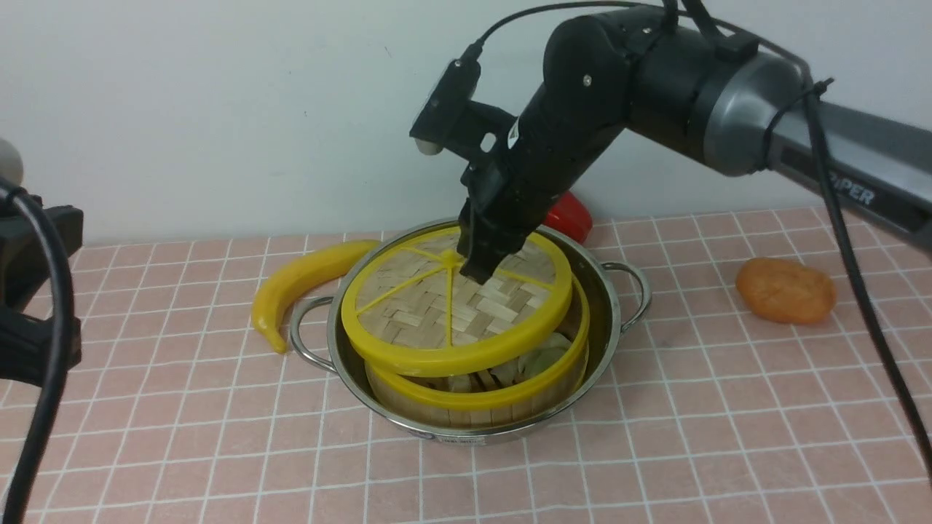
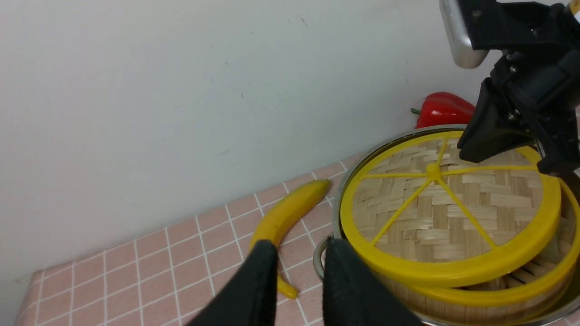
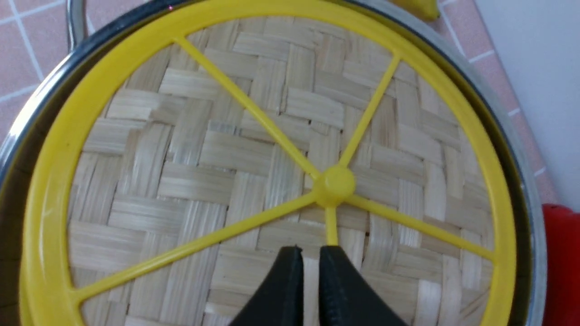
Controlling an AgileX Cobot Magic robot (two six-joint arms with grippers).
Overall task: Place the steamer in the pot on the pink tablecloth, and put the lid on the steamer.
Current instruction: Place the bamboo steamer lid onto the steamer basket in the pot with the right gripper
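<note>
Black right gripper (image 3: 311,250), jaws narrow at three o'clock of the knob (image 1: 454,257) on woven yellow-rimmed bamboo lid (image 1: 429,313), grip unclear, probably seating it; left gripper (image 2: 297,271) part-open, empty

Front view: white lettering (image 1: 853,193) on the grey outer link of the right arm (image 1: 728,109), partly crossed by a black cable (image 1: 836,218). Legible as "PER", with a fragment of one more character ahead of it.

Small pale sticker (image 1: 514,134) on the black wrist housing of the same arm: mark present, too small to read.

Narrow label (image 1: 451,439) low on the front outer wall of the pot (image 1: 615,313): dark print, illegible.

Left wrist view: nothing legible. Right wrist view: nothing legible. No numbers or signs readable on any surface in the three views.
</note>
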